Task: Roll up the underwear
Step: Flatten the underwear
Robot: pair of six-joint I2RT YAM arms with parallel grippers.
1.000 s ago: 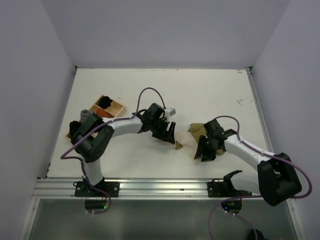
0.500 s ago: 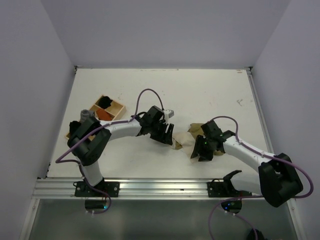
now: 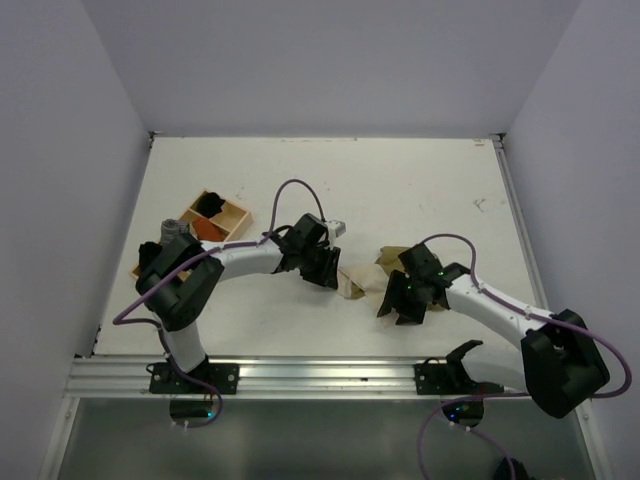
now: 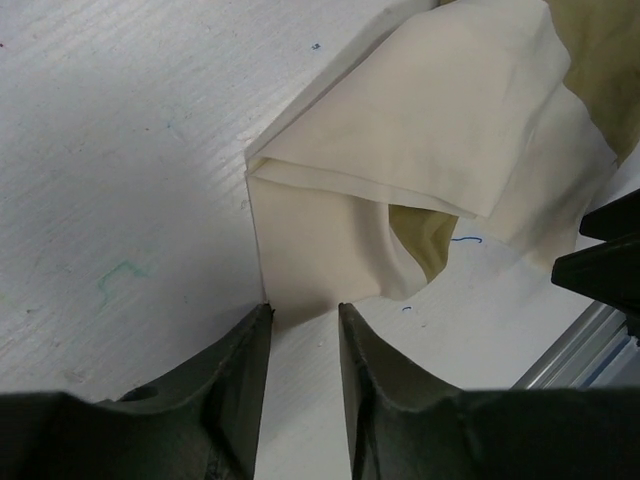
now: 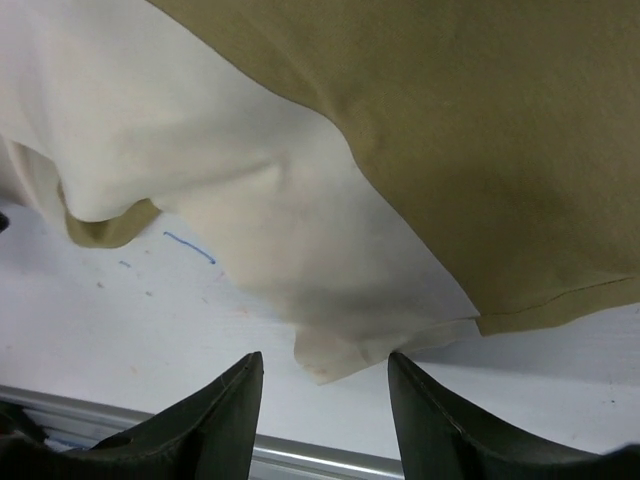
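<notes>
The underwear [image 3: 372,280] lies crumpled on the table between my two grippers, cream side mostly up with olive-khaki showing at the back. In the left wrist view the cream cloth [image 4: 420,150] is folded over, and my left gripper [image 4: 303,312] is open with its fingertips at the cloth's near edge. In the right wrist view the olive side [image 5: 480,130] lies over the cream side [image 5: 200,150]. My right gripper [image 5: 325,362] is open, its fingers either side of a small cream corner [image 5: 350,352], not closed on it.
A wooden compartment tray [image 3: 205,222] holding dark and orange-red cloth stands at the left of the table. The metal front rail [image 3: 300,375] runs just in front of the right gripper and shows in the right wrist view [image 5: 300,462]. Walls enclose the table.
Both grippers have moved slightly leftwards. The cloth has bunched a little between them.
</notes>
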